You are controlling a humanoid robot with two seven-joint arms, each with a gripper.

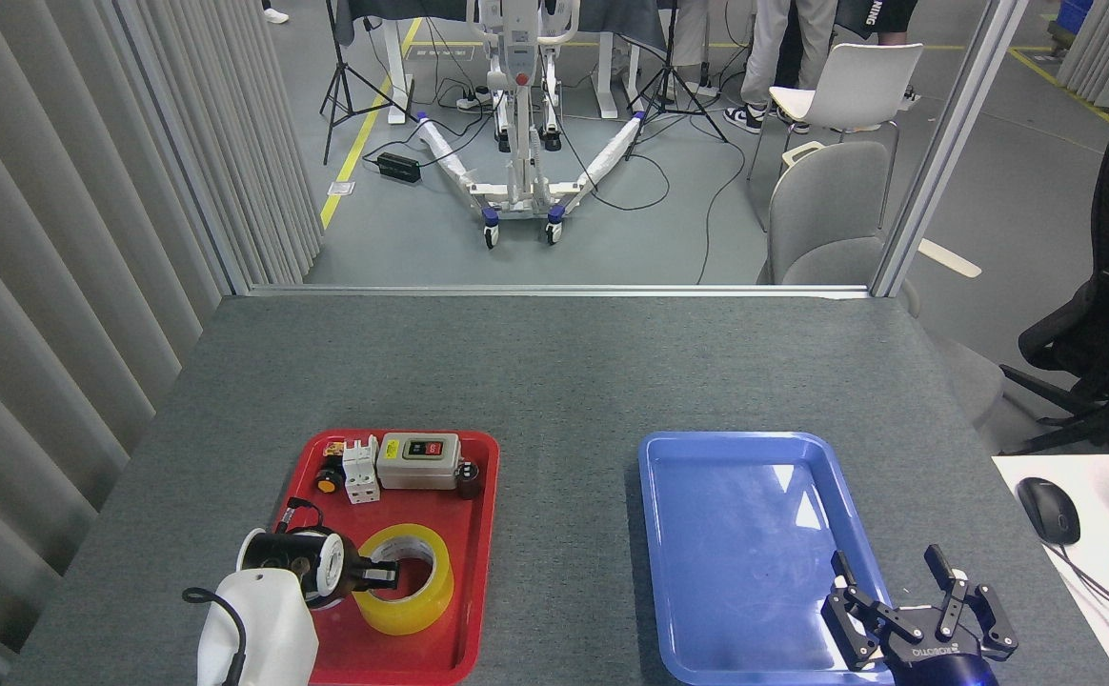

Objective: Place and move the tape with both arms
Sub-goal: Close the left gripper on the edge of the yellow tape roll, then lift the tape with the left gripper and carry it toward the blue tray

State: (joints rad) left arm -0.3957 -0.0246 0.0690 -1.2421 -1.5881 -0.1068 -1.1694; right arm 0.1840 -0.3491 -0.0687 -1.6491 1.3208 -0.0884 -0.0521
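The tape (pixel 429 598), a wide yellow roll with a white printed core, lies flat in the near half of a red tray (pixel 484 562). My left gripper (pixel 381 575) reaches in from the left and grips the roll's left wall, with one finger inside the core. My right gripper (pixel 888 574) hovers open over the near right corner of the blue tray (pixel 735 514), with nothing between its spread fingers.
The far end of the red tray holds a grey switch box (pixel 418 460), a white breaker (pixel 361 469), a small black cylinder (pixel 467 479) and an orange-tipped part (pixel 328 481). A white desk with a mouse (pixel 1048 510) adjoins the table at the right.
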